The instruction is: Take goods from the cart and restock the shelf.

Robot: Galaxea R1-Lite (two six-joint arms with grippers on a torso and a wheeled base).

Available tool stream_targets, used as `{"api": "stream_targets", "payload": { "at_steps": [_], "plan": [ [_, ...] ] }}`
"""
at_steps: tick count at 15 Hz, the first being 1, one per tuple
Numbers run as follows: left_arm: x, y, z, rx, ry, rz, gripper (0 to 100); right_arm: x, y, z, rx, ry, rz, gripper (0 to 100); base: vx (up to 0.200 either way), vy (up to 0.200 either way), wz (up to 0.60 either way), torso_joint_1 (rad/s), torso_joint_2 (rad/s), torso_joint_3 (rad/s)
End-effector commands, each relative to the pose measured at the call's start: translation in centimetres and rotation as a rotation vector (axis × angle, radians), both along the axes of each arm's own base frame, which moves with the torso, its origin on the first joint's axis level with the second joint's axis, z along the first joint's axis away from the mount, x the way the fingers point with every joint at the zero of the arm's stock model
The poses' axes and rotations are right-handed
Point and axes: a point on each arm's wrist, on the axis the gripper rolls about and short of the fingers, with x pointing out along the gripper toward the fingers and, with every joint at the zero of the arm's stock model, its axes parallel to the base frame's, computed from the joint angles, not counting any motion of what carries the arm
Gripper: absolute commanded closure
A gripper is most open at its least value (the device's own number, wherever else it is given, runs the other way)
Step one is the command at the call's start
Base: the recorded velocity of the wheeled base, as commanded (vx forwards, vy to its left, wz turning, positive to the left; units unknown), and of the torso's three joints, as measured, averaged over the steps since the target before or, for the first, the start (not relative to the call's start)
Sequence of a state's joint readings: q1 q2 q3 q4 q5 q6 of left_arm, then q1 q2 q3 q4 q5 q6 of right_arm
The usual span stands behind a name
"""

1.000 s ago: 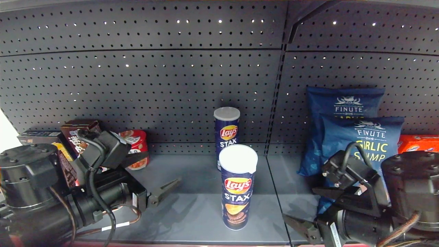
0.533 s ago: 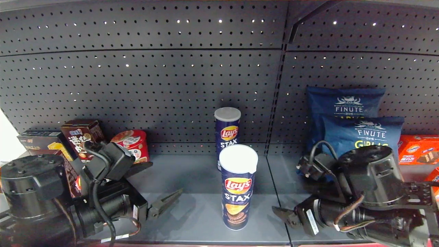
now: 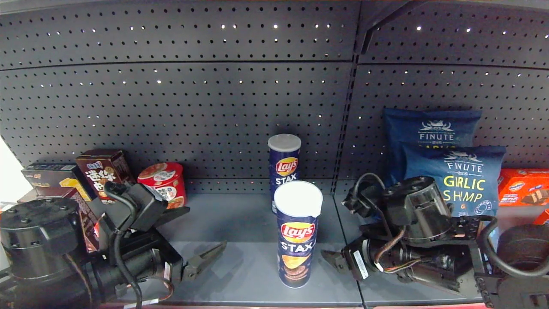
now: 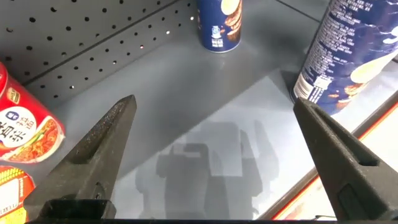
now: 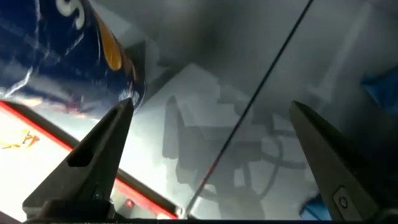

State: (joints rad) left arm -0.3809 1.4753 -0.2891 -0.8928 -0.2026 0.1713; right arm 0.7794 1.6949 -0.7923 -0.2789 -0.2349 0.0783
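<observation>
The task's goods here are two chips cans, both upright on the shelf (image 3: pixel 240 257). The front chips can (image 3: pixel 297 234) stands near the front lip, and the rear chips can (image 3: pixel 283 165) is at its 12 o'clock, close to the pegboard back (image 3: pixel 193 107).

The left gripper (image 4: pixel 214 106) sits low at the front can's 9 o'clock, its fingers spread wide and holding nothing. The right gripper (image 5: pixel 211 107) is at the can's 3 o'clock, also wide open and empty, with one finger just beside the can.

I judge each can to be a light, stiff cardboard tube with a glossy, rather slippery skin. It would dent under a hard squeeze, and being tall and narrow it would tip easily. The best hold is across the round body at about mid-height, never on the thin lid.

Open floor lies at the front can's 9 o'clock, before the red cup noodles (image 3: pixel 165 183) and the snack boxes (image 3: pixel 103 169) at 10 o'clock. The blue snack bags (image 3: pixel 454 180) crowd 2 o'clock. The shelf lip at 6 o'clock leaves little margin.
</observation>
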Motion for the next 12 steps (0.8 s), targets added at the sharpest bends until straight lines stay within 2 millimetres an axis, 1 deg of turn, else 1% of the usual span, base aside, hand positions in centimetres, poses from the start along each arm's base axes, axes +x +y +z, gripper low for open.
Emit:
{"api": "stream_targets", "payload": {
  "at_steps": [1, 6, 8, 12],
  "plan": [
    [0.0, 0.0, 0.0, 0.001, 0.001, 0.000, 0, 0.7, 0.7, -0.4, -0.006, 0.006, 0.002, 0, 0.000, 0.000, 0.00, 0.000, 0.00, 0.000],
    [0.0, 0.0, 0.0, 0.000, -0.002, 0.000, 0, 1.3, 2.0, -0.7, 0.000, 0.003, 0.019, 0, 0.000, 0.000, 0.00, 0.000, 0.00, 0.000],
    [0.0, 0.0, 0.0, 0.000, -0.001, 0.000, 0, 1.1, 2.3, -0.8, -0.002, 0.005, 0.030, 0, 0.000, 0.000, 0.00, 0.000, 0.00, 0.000],
    [0.0, 0.0, 0.0, 0.000, -0.001, 0.000, 0, 0.9, 2.0, -1.0, -0.006, 0.011, 0.024, 0, 0.000, 0.000, 0.00, 0.000, 0.00, 0.000]
  ]
}}
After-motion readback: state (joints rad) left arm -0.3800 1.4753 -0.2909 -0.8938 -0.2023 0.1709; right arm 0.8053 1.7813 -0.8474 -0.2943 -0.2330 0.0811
